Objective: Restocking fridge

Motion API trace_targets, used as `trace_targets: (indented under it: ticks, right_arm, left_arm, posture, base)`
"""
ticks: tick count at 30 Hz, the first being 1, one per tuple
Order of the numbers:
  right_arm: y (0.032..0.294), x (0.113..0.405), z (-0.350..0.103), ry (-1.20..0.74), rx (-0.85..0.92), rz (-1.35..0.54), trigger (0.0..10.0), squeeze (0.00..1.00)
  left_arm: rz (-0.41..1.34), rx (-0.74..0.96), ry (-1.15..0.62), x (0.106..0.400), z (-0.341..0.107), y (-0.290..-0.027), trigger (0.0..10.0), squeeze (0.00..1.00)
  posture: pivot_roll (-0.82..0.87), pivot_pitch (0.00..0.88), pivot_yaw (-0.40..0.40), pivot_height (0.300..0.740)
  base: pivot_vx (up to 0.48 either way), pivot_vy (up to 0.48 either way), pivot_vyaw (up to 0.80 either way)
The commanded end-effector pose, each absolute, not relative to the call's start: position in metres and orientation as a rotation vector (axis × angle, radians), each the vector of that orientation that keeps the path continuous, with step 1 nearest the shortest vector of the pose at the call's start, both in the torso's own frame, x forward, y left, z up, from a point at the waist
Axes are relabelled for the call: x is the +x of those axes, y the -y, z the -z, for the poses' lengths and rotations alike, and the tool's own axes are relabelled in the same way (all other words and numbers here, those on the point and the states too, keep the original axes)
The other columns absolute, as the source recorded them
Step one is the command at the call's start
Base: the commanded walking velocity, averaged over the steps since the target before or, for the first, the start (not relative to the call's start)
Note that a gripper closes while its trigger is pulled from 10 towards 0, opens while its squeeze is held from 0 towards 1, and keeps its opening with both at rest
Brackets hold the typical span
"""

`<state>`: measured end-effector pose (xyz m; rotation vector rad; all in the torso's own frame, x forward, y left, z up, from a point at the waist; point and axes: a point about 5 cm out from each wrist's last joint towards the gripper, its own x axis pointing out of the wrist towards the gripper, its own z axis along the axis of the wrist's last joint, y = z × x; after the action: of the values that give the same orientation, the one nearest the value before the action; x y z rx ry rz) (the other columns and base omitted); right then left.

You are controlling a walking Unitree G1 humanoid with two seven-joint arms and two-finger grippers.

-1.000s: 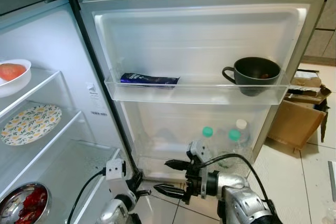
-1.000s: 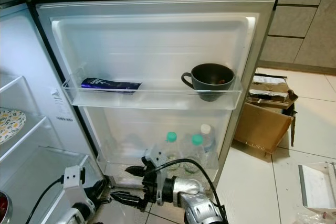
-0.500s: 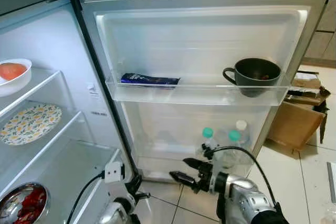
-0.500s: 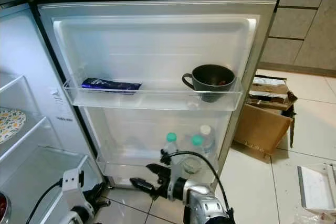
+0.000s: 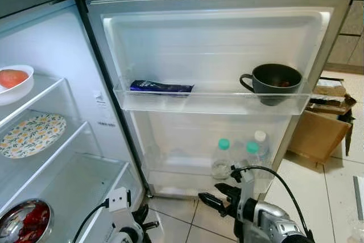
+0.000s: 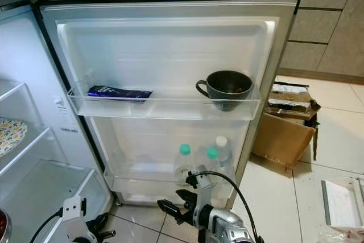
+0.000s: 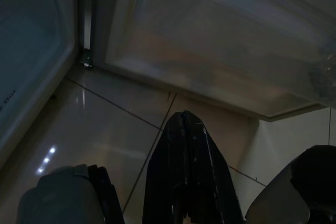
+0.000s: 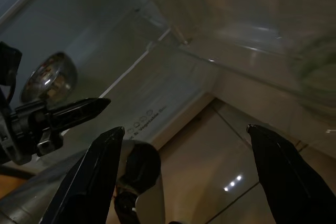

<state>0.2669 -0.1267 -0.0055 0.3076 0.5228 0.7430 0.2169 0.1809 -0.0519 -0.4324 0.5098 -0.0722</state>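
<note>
Since one second ago, the right end effector [image 5: 219, 196] has dropped and drawn back from the white open fridge door [image 5: 216, 44], and the left end effector [image 7: 185, 145] has sunk lower as well. Right end effector state: released, fingers spread wide and empty, as the right wrist view confirms. Left end effector state: clenched, fingers pressed together on nothing, below the door's hinge edge above the tiled floor [image 5: 335, 186].

Door contents: a dark blue flat packet [image 5: 161, 87] and a dark grey ceramic mug [image 5: 274, 82] sit in the upper clear door bin [image 5: 210, 104], packet toward the hinge, mug toward the free edge. Three clear plastic bottles [image 5: 239, 155], two green-capped and one white-capped, stand in the lower door bin, just above the right end effector.

Step in hand, as judged: between placements, with both arms lowered and carrying nothing. The next move calls for fetching another item; a brown cardboard box [image 5: 327, 123] stands on the floor beyond the door's free edge and may hold stock.
</note>
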Motion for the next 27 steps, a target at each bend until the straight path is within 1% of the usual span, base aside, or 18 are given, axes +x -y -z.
trace_targets:
  ticks: [1, 2, 5, 12, 14, 17, 19, 23, 27]
  right_arm:
    - [0.135, 0.26, 0.014, -0.557, 0.315, -0.695, 10.0, 0.0]
    - [0.135, 0.26, 0.014, -0.557, 0.315, -0.695, 10.0, 0.0]
    - [0.145, 0.255, 0.02, -0.581, 0.316, -0.641, 10.0, 0.0]
    - [0.154, 0.248, 0.029, -0.619, 0.318, -0.582, 10.0, 0.0]
    - [0.161, 0.244, 0.034, -0.639, 0.29, -0.516, 10.0, 0.0]
    - [0.164, 0.242, 0.037, -0.653, 0.264, -0.476, 10.0, 0.0]
    - [0.169, 0.236, 0.043, -0.689, 0.228, -0.428, 10.0, 0.0]
    - [0.179, 0.225, 0.051, -0.726, 0.253, -0.357, 10.0, 0.0]
    - [0.185, 0.217, 0.056, -0.747, 0.268, -0.314, 10.0, 0.0]
  left_arm:
    - [0.051, -0.418, -0.508, 0.218, 0.05, -0.193, 10.0, 0.0]
    - [0.051, -0.418, -0.508, 0.218, 0.05, -0.193, 10.0, 0.0]
    - [0.048, -0.415, -0.507, 0.218, 0.05, -0.194, 10.0, 0.0]
    - [0.037, -0.417, -0.51, 0.218, 0.05, -0.195, 10.0, 0.0]
    - [0.022, -0.414, -0.526, 0.215, 0.052, -0.198, 10.0, 0.0]
    - [0.014, -0.412, -0.538, 0.212, 0.054, -0.2, 10.0, 0.0]
    - [-0.013, -0.408, -0.577, 0.207, 0.058, -0.202, 10.0, 0.0]
    - [-0.055, -0.413, -0.641, 0.197, 0.065, -0.205, 10.0, 0.0]
    - [-0.058, -0.405, -0.678, 0.189, 0.07, -0.206, 10.0, 0.0]
  posture:
    - [-0.11, 0.0, 0.038, 0.559]
    - [-0.11, 0.0, 0.038, 0.559]
    - [-0.11, 0.0, 0.038, 0.573]
    - [-0.11, 0.0, 0.038, 0.593]
    - [-0.11, 0.0, 0.038, 0.603]
    - [-0.11, 0.0, 0.038, 0.603]
    - [-0.11, 0.0, 0.038, 0.603]
    - [-0.11, 0.0, 0.038, 0.603]
    - [-0.11, 0.0, 0.038, 0.603]
  base:
    - [0.0, 0.0, 0.0]
    - [0.0, 0.0, 0.0]
    - [0.0, 0.0, 0.0]
    - [0.0, 0.0, 0.0]
    - [0.0, 0.0, 0.0]
    - [0.0, 0.0, 0.0]
    - [0.0, 0.0, 0.0]
    - [0.0, 0.0, 0.0]
    - [-0.429, 0.0, 0.0]
